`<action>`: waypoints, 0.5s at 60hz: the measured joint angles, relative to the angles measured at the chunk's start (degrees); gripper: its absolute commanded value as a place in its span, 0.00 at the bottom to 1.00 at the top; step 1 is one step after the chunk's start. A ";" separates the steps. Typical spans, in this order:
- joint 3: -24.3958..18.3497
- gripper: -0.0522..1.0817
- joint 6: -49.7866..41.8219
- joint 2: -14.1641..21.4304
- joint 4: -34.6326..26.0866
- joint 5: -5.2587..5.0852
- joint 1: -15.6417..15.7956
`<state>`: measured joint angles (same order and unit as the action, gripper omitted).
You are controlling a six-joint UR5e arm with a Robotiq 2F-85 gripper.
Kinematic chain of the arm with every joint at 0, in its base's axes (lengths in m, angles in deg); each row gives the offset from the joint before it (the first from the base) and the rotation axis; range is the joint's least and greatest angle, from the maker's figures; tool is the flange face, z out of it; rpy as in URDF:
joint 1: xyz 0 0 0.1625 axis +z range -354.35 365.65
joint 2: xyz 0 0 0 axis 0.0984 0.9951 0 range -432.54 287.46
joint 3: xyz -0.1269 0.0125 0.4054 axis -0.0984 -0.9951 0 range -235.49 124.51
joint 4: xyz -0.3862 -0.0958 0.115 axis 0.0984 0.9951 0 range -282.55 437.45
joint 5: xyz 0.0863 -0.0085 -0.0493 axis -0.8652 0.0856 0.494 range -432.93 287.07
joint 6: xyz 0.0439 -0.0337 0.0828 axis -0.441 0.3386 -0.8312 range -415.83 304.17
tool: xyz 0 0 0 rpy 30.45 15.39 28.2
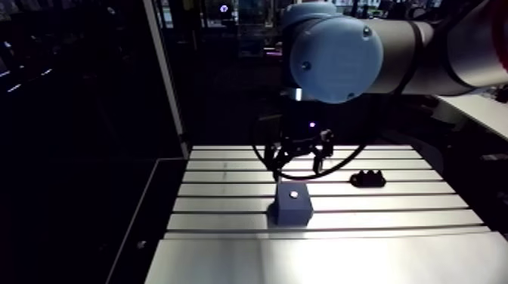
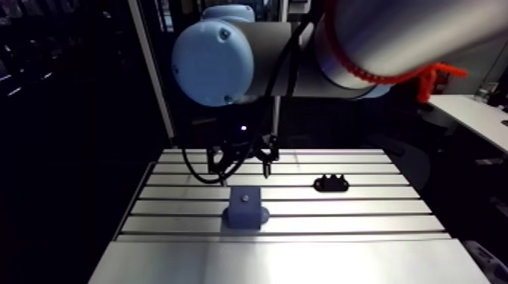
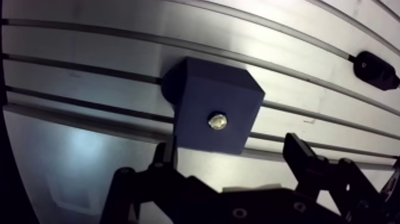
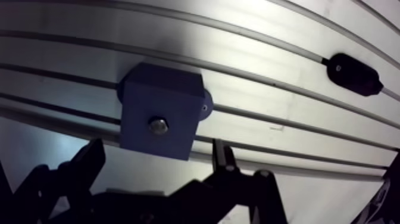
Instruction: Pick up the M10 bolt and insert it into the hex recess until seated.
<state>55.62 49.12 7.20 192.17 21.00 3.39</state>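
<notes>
Currently I see the black two-finger gripper (image 3: 231, 142) with its fingers (image 3: 303, 158) spread wide. Nothing is held between them, and both pads are free.

Just ahead of the gripper, in the wrist view, the dark blue square block (image 3: 202, 95) stands on the slotted aluminium table (image 3: 89, 36). The block is roughly in line with the gap between the fingers. The tip of one finger overlaps the block's near edge in the picture, but it does not touch.

In the middle of the block's top face sits the small shiny metal bolt (image 3: 217, 121). Only its bright round head shows, and it looks about level with the surface around it. How deep it sits, and the form of the hole around it, I cannot tell. Small rounded tabs stick out from the foot of the block on two opposite sides, and the block stands across slots of the table.

From the arm view, the gripper hangs above the block, with the fingertips a little higher than the block's top.

Well apart from the block, on the farther part of the table, lies a small black oval piece (image 3: 375, 70), placed on one of the slots. It is away from the gripper too.
</notes>
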 measured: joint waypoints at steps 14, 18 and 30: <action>-0.72 0.88 -9.75 0.27 -1.82 0.09 0.06; -0.66 0.91 -10.77 0.34 -1.22 0.04 0.07; 0.23 0.98 -11.20 0.43 1.93 -0.05 0.07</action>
<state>55.85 37.93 7.63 194.10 20.95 3.47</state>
